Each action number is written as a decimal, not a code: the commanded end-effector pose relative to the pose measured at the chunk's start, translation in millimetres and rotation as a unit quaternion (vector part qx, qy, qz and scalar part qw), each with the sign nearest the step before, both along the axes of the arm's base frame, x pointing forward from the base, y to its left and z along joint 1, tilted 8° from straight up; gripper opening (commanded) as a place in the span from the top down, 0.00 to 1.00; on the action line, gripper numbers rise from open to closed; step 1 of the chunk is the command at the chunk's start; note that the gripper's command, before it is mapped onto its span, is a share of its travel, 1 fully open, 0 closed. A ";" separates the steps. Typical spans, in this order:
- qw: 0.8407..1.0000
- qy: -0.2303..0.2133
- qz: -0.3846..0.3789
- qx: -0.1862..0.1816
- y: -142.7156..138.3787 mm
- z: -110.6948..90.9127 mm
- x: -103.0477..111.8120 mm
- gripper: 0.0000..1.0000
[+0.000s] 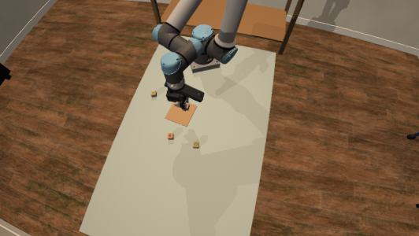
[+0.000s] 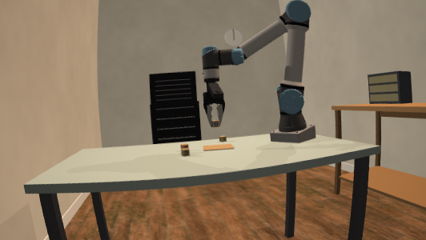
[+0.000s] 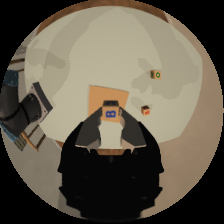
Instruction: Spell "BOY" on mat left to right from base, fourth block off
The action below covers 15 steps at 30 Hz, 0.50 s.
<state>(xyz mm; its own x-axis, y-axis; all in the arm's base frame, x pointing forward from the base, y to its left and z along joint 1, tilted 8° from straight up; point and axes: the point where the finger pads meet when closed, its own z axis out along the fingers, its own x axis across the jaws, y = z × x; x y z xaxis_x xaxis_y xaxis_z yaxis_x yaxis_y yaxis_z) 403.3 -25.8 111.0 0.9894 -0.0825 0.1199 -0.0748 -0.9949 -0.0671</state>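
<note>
My gripper (image 1: 184, 105) (image 2: 215, 123) (image 3: 110, 107) is shut on the B block, whose blue letter faces the wrist camera. It holds the block above the orange mat (image 1: 179, 119) (image 2: 218, 147) (image 3: 97, 96), clear of its surface. The block with a green O (image 1: 196, 145) (image 2: 185, 153) (image 3: 156, 74) lies on the table off the mat. A block with a red letter (image 1: 170, 136) (image 2: 184, 146) (image 3: 145, 110) lies near it, also off the mat; its letter is too small to tell. Another block (image 1: 153, 94) (image 2: 223, 138) lies off the mat's other side, its letter unclear.
The robot's base (image 1: 205, 66) (image 2: 293, 134) stands at one end of the pale table (image 1: 138, 177) (image 2: 132, 164). A wooden shelf table (image 1: 256, 20) (image 2: 378, 107) stands behind the base. The arm reaches over the table from there.
</note>
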 end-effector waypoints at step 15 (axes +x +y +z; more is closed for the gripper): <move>0.975 0.013 -0.219 0.024 2.0 1.3 5.8 0.91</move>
<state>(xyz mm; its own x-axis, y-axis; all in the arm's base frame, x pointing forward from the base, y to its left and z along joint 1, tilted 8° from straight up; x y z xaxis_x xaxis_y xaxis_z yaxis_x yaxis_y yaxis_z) 407.4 -24.0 111.7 0.9124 -0.3988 0.0918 -0.3898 -0.9152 -0.1023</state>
